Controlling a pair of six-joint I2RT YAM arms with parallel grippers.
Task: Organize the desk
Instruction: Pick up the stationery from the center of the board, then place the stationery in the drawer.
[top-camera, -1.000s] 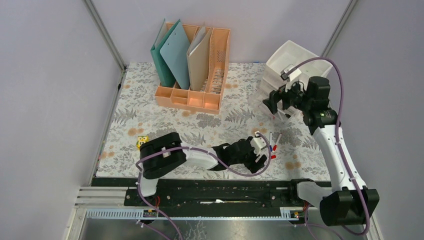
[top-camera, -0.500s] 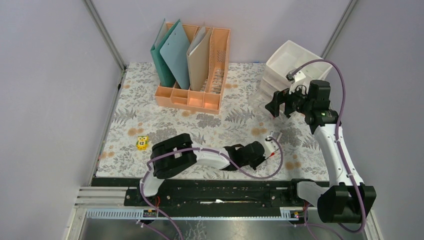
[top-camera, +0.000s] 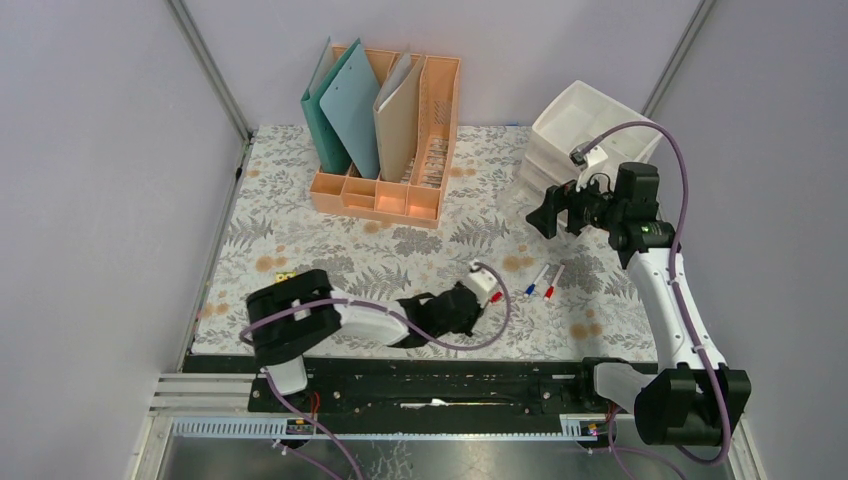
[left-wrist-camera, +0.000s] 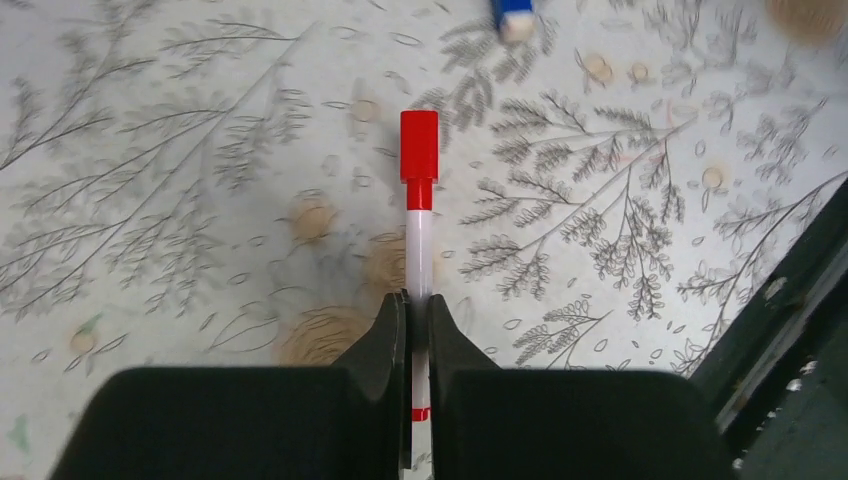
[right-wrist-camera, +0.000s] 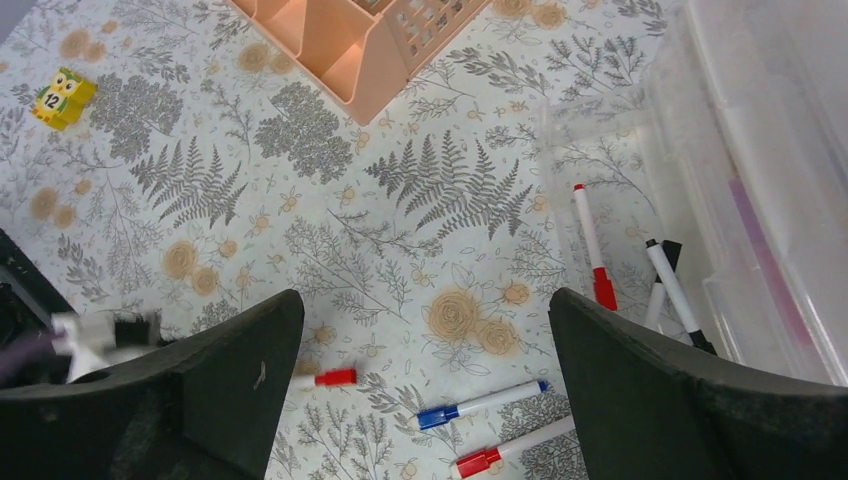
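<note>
Fern-printed cloth covers the desk (top-camera: 300, 215), spread flat before both arms. Low near its front edge, the left gripper (left-wrist-camera: 418, 305) pinches a red-capped marker (left-wrist-camera: 419, 200) by the barrel, cap pointing forward, likely so it can be carried off tidily. A blue-capped marker (right-wrist-camera: 480, 403) lies loose nearby. The right gripper (right-wrist-camera: 425, 300) hangs spread wide and empty beside the white drawer unit (top-camera: 585, 115), apparently idle.

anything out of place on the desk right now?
Loose markers scattered on the desk: a blue-capped marker and a red-capped marker side by side, a second red marker and two black markers in the drawer unit's open clear drawer. A small yellow owl sits alone. The left gripper is shut on a third red marker.
</note>
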